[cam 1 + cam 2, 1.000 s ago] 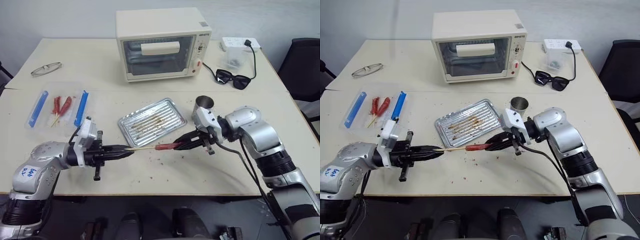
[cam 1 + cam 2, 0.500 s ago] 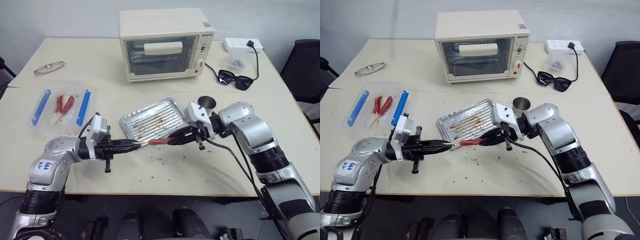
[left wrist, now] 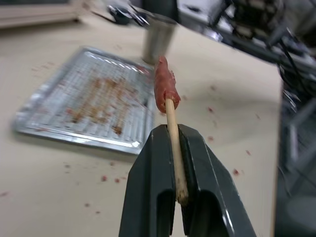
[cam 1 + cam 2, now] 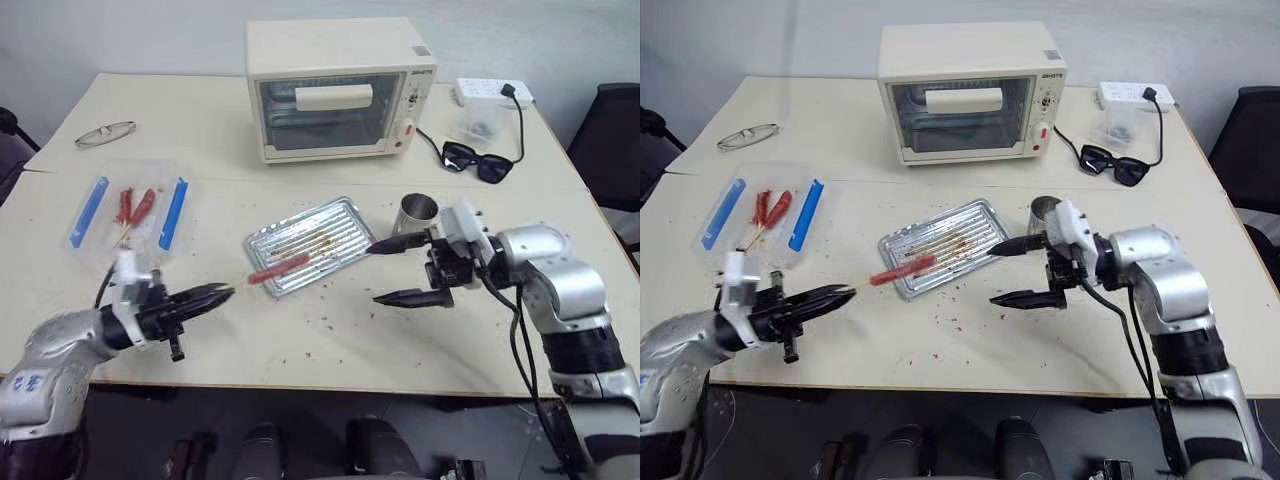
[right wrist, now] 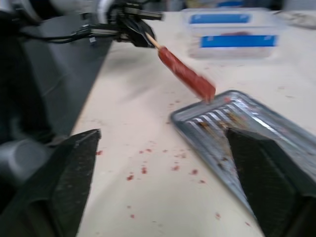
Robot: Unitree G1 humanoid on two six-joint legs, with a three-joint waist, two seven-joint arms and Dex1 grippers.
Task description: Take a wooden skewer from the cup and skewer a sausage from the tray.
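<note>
The left gripper point(image 4: 845, 293) has its jaws clamped tight on the butt end of the wooden skewer point(image 3: 174, 136), which runs straight out from between the fingers. The sausage point(image 4: 903, 269) sits impaled on the far end of that stick, held in the air over the near edge of the tray point(image 4: 970, 216). The right gripper point(image 4: 1012, 270) has its jaws spread wide and holds nothing; one finger points toward the tray's right corner, the other hangs lower, over the crumb-strewn table point(image 4: 970, 330). The sausage is well apart from those open fingers. The cup point(image 4: 417, 212) stands just behind the right gripper, beside the tray.
</note>
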